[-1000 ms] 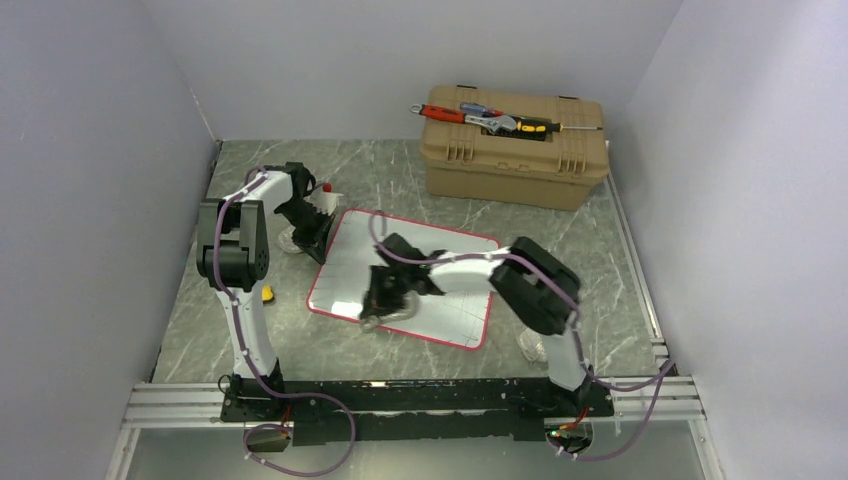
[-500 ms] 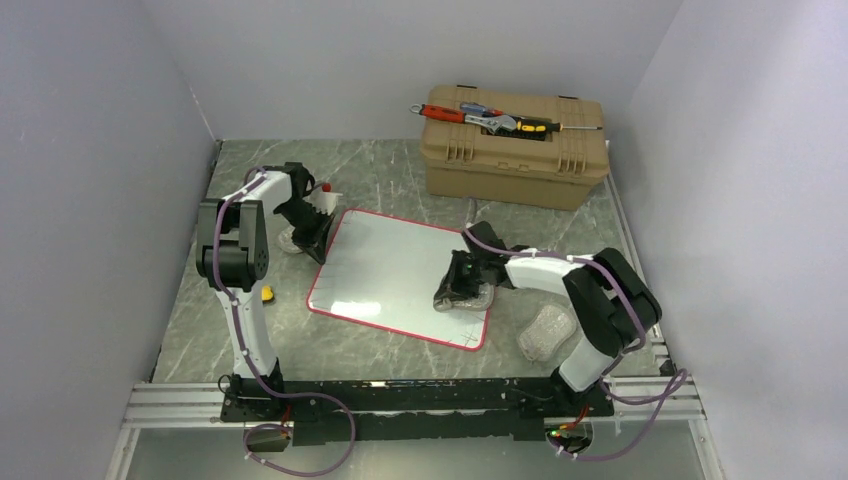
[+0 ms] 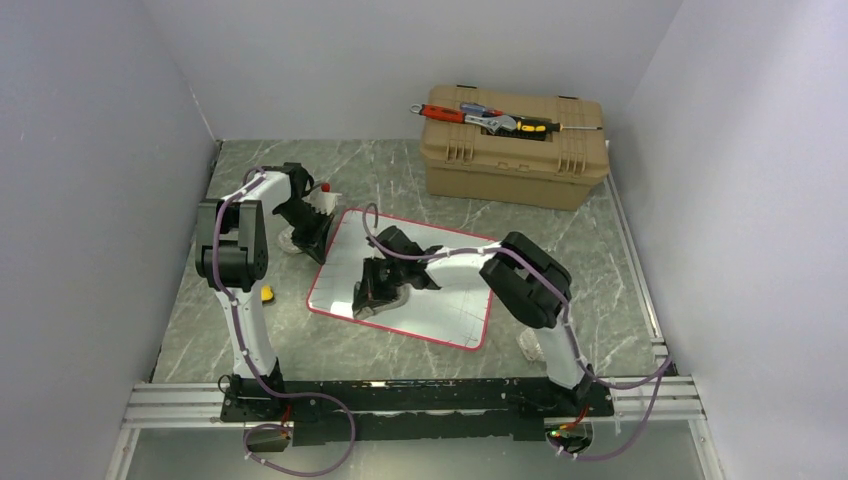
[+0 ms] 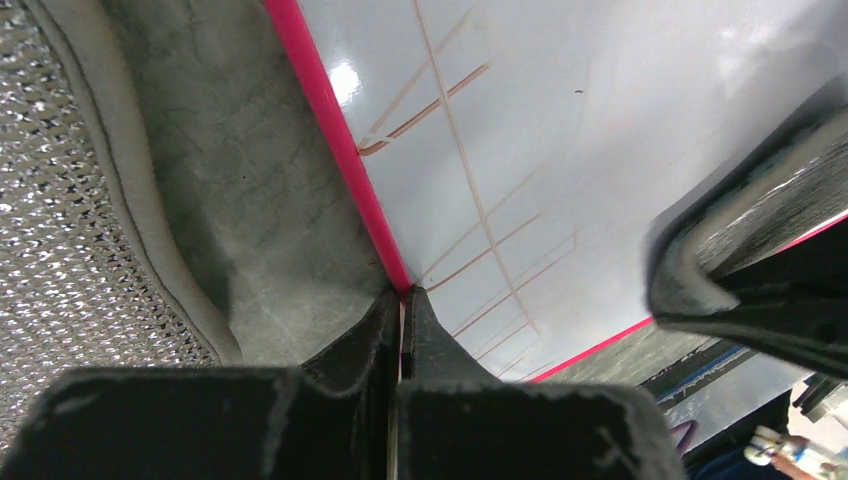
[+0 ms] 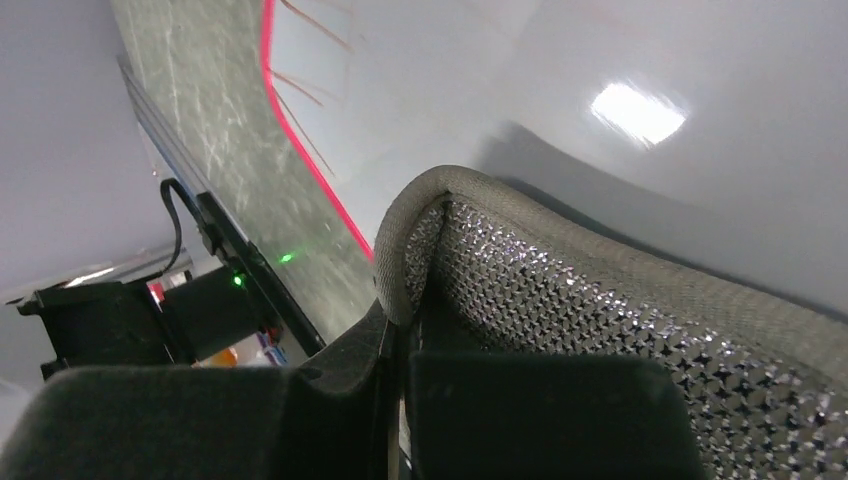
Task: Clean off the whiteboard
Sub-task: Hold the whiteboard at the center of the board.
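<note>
The whiteboard (image 3: 440,308), glossy white with a thin red rim, lies flat on the marble table. Thin brown pen lines (image 4: 470,170) cross its left part. My right gripper (image 3: 372,298) reaches over the board's left half, shut on a silver mesh scrub pad (image 5: 600,330) that is pressed flat on the whiteboard (image 5: 500,80). My left gripper (image 3: 318,243) is shut with nothing between its fingers. Its tips (image 4: 403,293) rest against the red rim (image 4: 335,150) at the board's left edge.
A second silver pad (image 4: 60,200) lies on the table beside the left gripper, and a third (image 3: 530,346) shows behind the right arm. A tan toolbox (image 3: 515,160) with hand tools (image 3: 490,118) on its lid stands at the back right. A small yellow item (image 3: 267,293) lies by the left arm.
The right gripper swept the pad from the board's left part to its right edge, then back to the left part. The left arm has stayed put.
</note>
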